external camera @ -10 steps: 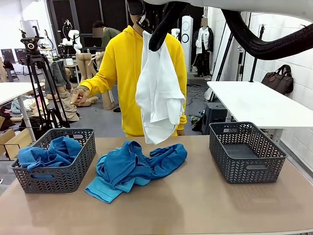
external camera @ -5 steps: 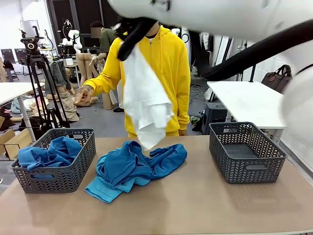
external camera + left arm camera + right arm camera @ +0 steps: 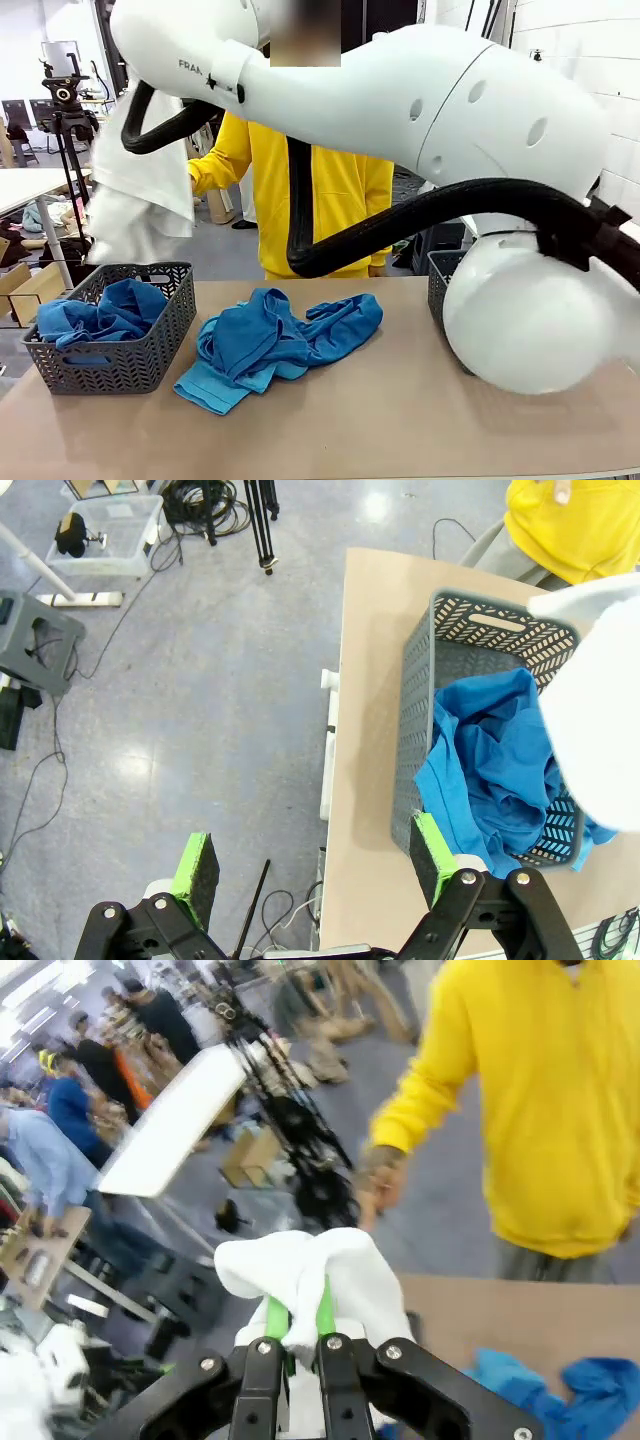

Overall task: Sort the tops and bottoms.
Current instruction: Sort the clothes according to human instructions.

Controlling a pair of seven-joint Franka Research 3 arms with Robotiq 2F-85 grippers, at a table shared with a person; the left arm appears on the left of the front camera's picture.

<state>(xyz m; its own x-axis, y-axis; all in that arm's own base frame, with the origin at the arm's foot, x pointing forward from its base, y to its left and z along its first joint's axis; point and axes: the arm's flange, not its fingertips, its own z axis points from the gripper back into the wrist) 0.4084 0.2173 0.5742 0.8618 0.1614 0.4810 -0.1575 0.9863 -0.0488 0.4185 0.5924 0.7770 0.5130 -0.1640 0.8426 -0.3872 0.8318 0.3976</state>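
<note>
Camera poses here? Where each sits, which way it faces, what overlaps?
Front: fixed on the robot's side, facing across the table to the person in yellow; right arm crosses the picture.
Left wrist: high, looking down on floor and grey basket; open left gripper at the bottom.
Right wrist: looks along the right gripper, shut on the white garment, toward the person.
Shared: front and left wrist both show the basket, its blue garment and the white garment.

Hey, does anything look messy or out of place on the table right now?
Yes: a crumpled blue and turquoise heap lies loose on the table beside the left basket, unsorted. Inside that basket a blue garment drapes over the rim. The white garment hangs from the shut right gripper above it.
</note>
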